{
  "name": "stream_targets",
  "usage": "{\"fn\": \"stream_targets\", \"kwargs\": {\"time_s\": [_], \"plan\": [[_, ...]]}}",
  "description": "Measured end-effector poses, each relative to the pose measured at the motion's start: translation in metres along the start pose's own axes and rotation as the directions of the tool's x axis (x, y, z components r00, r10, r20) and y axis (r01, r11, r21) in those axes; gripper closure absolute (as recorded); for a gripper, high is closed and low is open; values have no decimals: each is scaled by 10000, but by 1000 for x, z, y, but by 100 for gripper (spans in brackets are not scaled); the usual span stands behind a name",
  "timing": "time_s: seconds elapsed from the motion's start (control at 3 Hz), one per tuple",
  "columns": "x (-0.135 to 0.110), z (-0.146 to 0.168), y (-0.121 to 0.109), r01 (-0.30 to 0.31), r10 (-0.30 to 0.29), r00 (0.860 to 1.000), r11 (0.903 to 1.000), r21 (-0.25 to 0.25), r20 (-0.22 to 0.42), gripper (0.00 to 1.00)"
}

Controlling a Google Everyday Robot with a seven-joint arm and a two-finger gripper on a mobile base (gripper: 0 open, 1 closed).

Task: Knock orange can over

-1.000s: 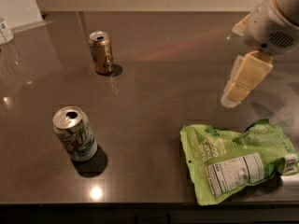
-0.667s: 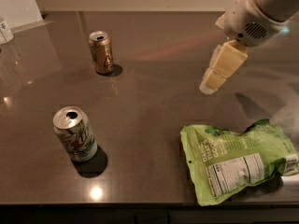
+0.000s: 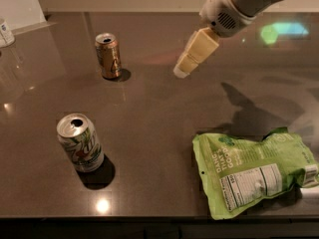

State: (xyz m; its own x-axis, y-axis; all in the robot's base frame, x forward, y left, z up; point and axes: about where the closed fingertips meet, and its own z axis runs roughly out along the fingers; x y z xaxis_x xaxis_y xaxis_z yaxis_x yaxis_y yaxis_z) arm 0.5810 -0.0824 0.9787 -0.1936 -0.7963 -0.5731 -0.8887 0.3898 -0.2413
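Note:
The orange can (image 3: 108, 55) stands upright at the back left of the dark table (image 3: 159, 118); it is coppery with a silver top and a pale marking on its side. My gripper (image 3: 182, 71) hangs above the table at the upper middle, to the right of the orange can and apart from it. Its cream-coloured fingers (image 3: 196, 52) point down and to the left and hold nothing.
A white-and-green can (image 3: 80, 142) with red lettering stands upright at the front left. A green snack pouch (image 3: 254, 171) lies flat at the front right. A white object (image 3: 5, 32) sits at the far left edge. The table's front edge runs along the bottom.
My gripper and arm have moved left across the table toward the orange can. Both cans and the pouch have not moved.

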Motion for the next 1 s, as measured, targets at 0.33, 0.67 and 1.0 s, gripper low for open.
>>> {"fn": "stream_targets", "kwargs": {"time_s": [0.33,0.67,1.0], "plan": [[-35,32,-9,-251,247,9977,9997,62,635,0],[-64,65,-13,-547,546,9920,9985,-25,1139,0],[-87,95,-15,-796,800,9856,9968,-85,1488,0]]}}
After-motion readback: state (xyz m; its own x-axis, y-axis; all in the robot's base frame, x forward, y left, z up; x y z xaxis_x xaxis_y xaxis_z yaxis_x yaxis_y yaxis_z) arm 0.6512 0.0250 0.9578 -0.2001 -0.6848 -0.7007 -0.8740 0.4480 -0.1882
